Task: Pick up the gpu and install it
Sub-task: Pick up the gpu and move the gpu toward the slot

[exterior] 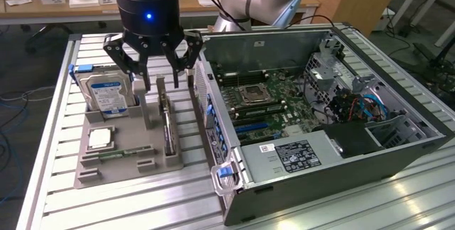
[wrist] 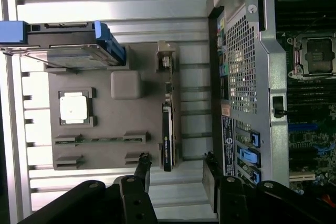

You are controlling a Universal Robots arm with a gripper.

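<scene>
Approach stage, by my judgement: the black robot hand point(exterior: 157, 87) hangs released, fingers spread, over the thin dark flat gpu card point(exterior: 168, 129). The card stands on edge in the grey moulded tray point(exterior: 106, 172), at nine o'clock of the open black computer case point(exterior: 334, 171) in the exterior view. A grasp would call for straddling its narrow top edge squarely.

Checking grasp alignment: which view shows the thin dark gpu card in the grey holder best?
Wrist view: the thin dark gpu card is seen edge-on, whole length unobstructed, in the grey plastic holder. Exterior view shows it upright, with the open black gripper overlapping its far end.
</scene>
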